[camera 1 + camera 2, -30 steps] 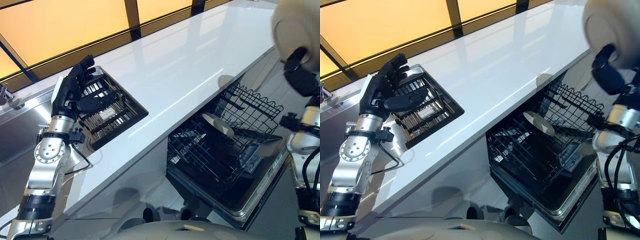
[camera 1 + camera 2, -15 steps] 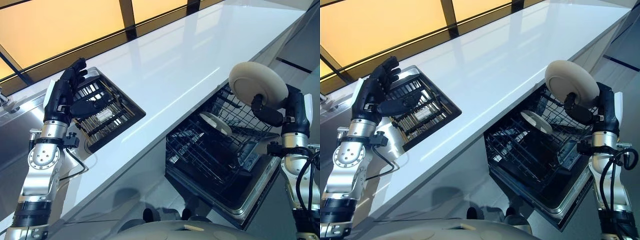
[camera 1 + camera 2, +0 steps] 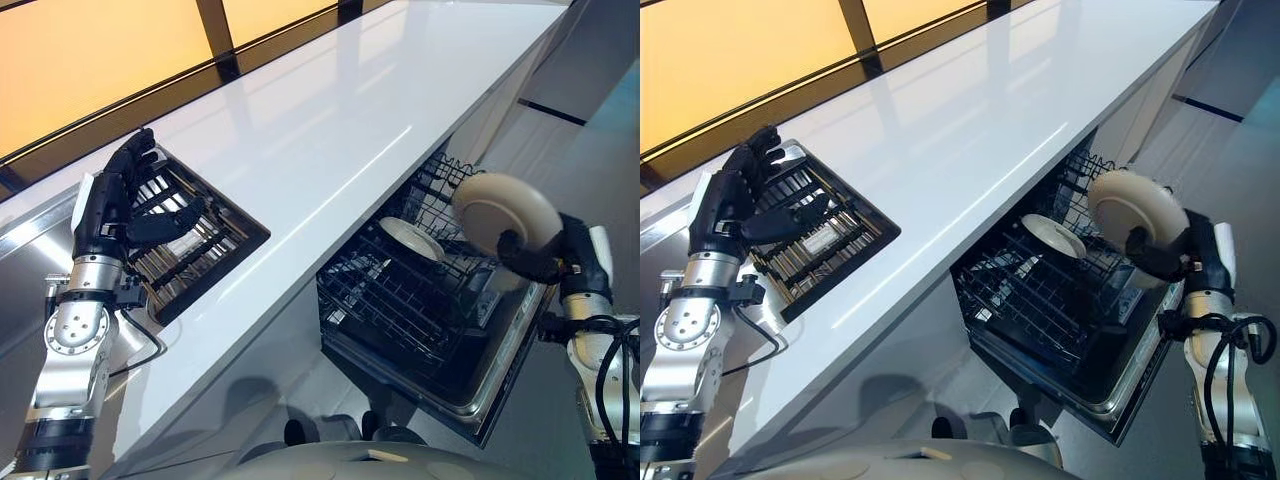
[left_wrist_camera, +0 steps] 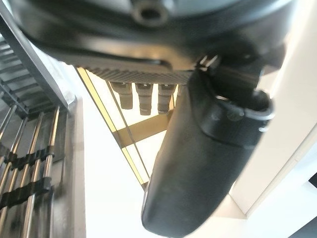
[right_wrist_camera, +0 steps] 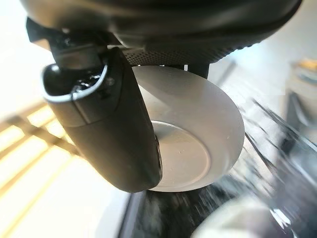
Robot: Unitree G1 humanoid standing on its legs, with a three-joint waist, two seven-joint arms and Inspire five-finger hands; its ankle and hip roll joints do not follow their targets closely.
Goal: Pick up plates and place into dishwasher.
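Judging by the dishwasher rack (image 3: 400,300), I was partway through. Nearest me, my right hand (image 3: 545,262) pinched a cream plate (image 3: 505,212) by thumb and fingers, tilted on edge just above the rack's right side, not yet slotted. One plate (image 3: 412,238) already stood inside the rack. To the left of the rack, across the counter (image 3: 330,110), my left hand (image 3: 120,205) hung spread and empty over the drying rack (image 3: 195,245).

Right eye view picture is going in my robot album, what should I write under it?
Robot's right hand holds a plate over the open dishwasher rack.
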